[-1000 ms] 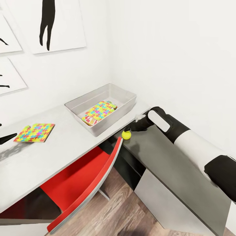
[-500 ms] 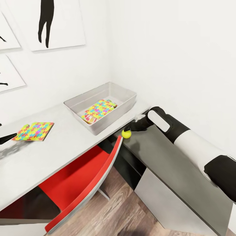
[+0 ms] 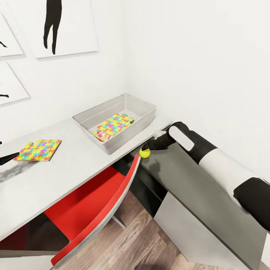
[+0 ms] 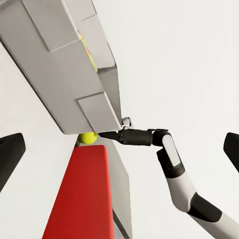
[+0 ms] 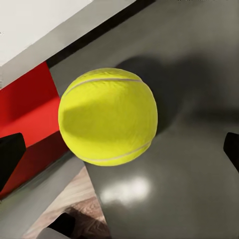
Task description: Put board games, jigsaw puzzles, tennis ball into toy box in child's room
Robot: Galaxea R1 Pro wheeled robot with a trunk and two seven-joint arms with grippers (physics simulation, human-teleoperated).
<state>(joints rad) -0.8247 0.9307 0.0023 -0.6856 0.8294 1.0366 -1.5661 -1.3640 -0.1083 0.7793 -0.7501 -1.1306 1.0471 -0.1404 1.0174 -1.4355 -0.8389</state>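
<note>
Jaws of the left gripper (image 4: 119, 149) stand wide apart, holding nothing; those of the right gripper (image 3: 145, 148) are also apart, set either side of the tennis ball (image 3: 144, 152) without clamping it. One jigsaw puzzle (image 3: 38, 150) lies flat toward the left end of the pale table (image 3: 75, 165). Further right, at the table's back corner, sits the toy box (image 3: 112, 140) — a second puzzle (image 3: 113, 124) lies inside it on a board game (image 3: 100, 135). Just past the table's right end, the ball rests at the near corner of the dark cabinet top (image 3: 195, 183), above a red chair (image 3: 93, 210).
</note>
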